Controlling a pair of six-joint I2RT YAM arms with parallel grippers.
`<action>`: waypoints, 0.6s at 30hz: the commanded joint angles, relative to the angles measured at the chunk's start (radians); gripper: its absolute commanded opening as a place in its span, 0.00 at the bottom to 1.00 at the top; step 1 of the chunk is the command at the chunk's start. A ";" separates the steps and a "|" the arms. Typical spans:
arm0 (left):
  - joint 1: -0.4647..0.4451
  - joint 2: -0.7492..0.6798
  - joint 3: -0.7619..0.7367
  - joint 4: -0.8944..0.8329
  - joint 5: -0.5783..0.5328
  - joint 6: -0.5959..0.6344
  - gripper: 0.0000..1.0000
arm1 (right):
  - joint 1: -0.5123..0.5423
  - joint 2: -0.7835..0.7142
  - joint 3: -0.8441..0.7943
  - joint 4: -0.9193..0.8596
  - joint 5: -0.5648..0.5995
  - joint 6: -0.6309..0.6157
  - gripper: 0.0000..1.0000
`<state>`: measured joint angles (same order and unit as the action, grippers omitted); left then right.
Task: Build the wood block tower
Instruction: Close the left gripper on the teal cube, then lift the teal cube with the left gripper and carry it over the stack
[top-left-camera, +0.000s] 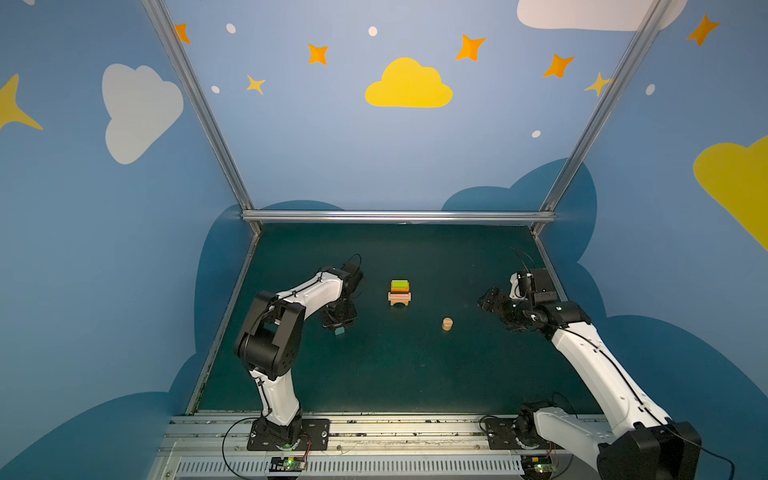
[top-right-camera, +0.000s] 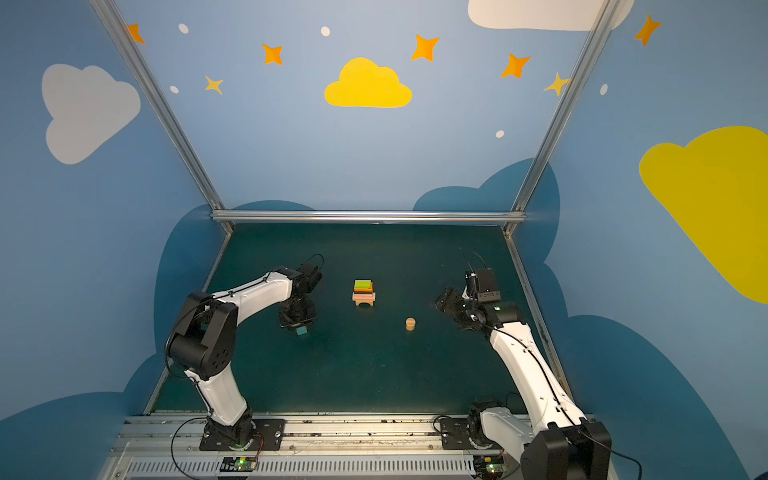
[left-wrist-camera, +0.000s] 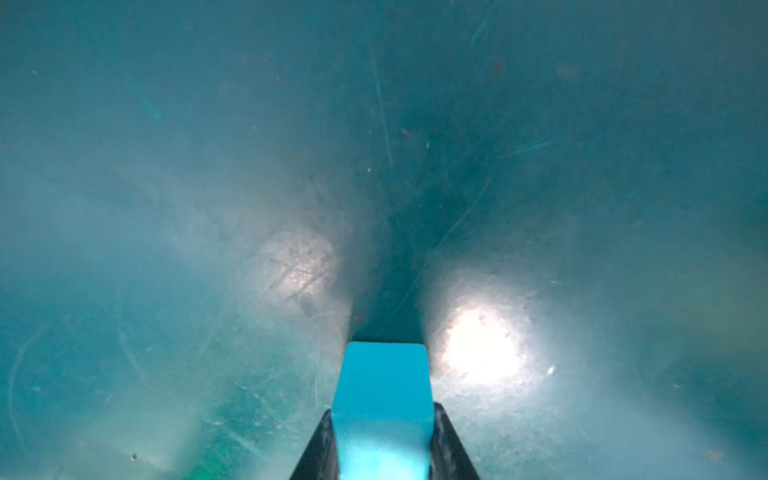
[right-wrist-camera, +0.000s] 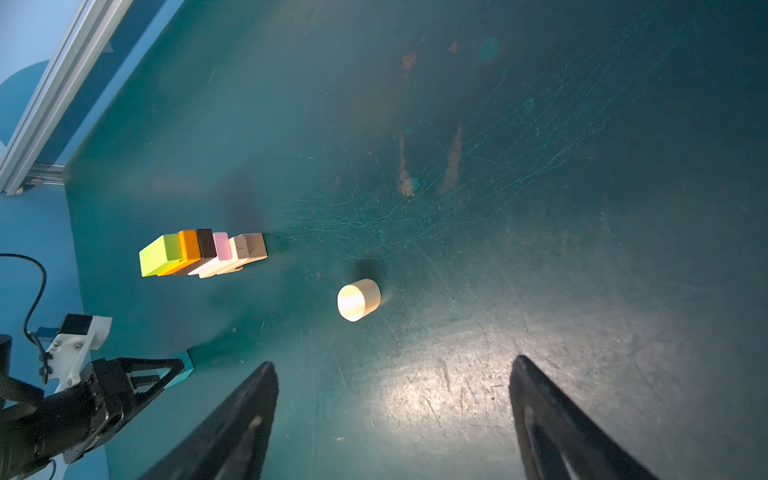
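The wood block tower (top-left-camera: 400, 293) (top-right-camera: 364, 293) (right-wrist-camera: 199, 253) stands mid-table: a tan arch at the base, then tan plank, pink, dark brown and orange bricks, with a lime green brick on top. To its left my left gripper (top-left-camera: 338, 327) (left-wrist-camera: 383, 413) points down at the table, shut on the teal cube (top-left-camera: 340, 331) (top-right-camera: 302, 331) (left-wrist-camera: 382, 386) (right-wrist-camera: 185, 370), which rests on or just over the surface. The tan short cylinder (top-left-camera: 447, 323) (top-right-camera: 410, 323) (right-wrist-camera: 358, 300) stands alone right of the tower. My right gripper (top-left-camera: 485, 300) (right-wrist-camera: 392, 365) hovers open and empty, right of the cylinder.
The dark green table (top-left-camera: 395, 374) is bounded by an aluminium rail at the back (top-left-camera: 399, 216) and slanted frame posts at both sides. The arm bases sit on a metal rail (top-left-camera: 374, 428) at the front edge. Blue painted walls enclose the space.
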<state>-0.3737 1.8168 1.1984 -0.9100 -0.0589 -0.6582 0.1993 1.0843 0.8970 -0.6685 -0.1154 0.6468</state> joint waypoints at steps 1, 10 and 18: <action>-0.003 0.001 0.028 -0.033 -0.023 0.015 0.16 | -0.003 0.000 -0.007 0.014 -0.007 -0.006 0.85; -0.005 -0.047 0.082 -0.087 -0.039 0.046 0.11 | -0.005 0.000 -0.011 0.018 -0.028 -0.013 0.85; -0.009 -0.106 0.204 -0.184 -0.037 0.115 0.10 | -0.005 0.032 0.008 -0.008 -0.021 -0.063 0.85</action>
<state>-0.3798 1.7557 1.3491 -1.0225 -0.0860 -0.5861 0.1989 1.1053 0.8955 -0.6598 -0.1364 0.6209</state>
